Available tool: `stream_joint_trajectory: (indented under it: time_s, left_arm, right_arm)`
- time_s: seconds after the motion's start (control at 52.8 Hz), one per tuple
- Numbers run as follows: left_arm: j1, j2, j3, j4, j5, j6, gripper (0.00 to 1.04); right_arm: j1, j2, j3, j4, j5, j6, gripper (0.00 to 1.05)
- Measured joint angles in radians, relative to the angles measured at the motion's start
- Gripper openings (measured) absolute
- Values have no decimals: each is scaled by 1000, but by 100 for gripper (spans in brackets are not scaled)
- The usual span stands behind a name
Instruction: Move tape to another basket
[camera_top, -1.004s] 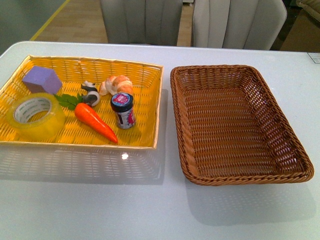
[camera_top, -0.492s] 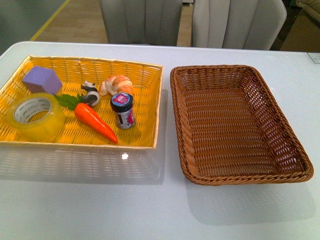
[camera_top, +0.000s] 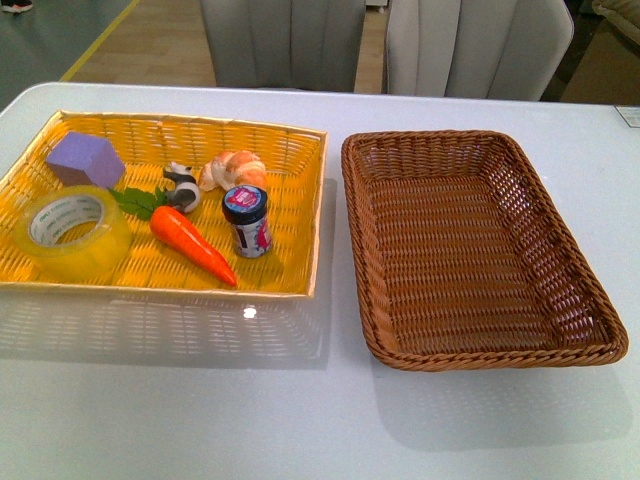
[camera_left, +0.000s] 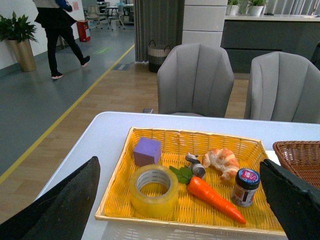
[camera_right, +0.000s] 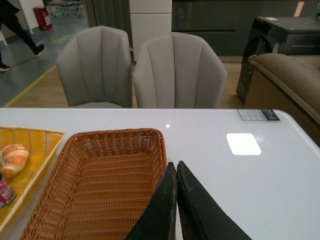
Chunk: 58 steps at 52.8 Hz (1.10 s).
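Observation:
The tape (camera_top: 72, 232), a wide yellow translucent roll with a white core, lies flat at the near left of the yellow woven basket (camera_top: 280, 140). The left wrist view shows the tape (camera_left: 153, 191) ahead, between the wide-spread fingers of my open left gripper (camera_left: 180, 200), which hangs back from the basket. The brown wicker basket (camera_top: 460, 150) stands to the right with nothing in it. My right gripper (camera_right: 176, 166) is shut on nothing, held back on the near side of the brown basket. Neither arm appears in the front view.
The yellow basket also holds a purple block (camera_top: 84, 159), a carrot (camera_top: 190, 243), a croissant (camera_top: 234, 168), a small jar (camera_top: 246, 220) and a black-and-white animal figure (camera_top: 182, 185). Two grey chairs (camera_top: 385, 45) stand behind the white table (camera_top: 250, 400).

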Motion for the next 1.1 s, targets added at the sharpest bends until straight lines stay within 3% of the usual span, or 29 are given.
stream_joint_trajectory:
  time_s: [0.549,1.098]
  left_arm:
    - [0,0,0,0,0,0,96]
    - [0,0,0,0,0,0,96]
  right_arm:
    - [0,-352,-1,-327,0,0,2]
    - [0,-525,-1,-500,0,0,2]
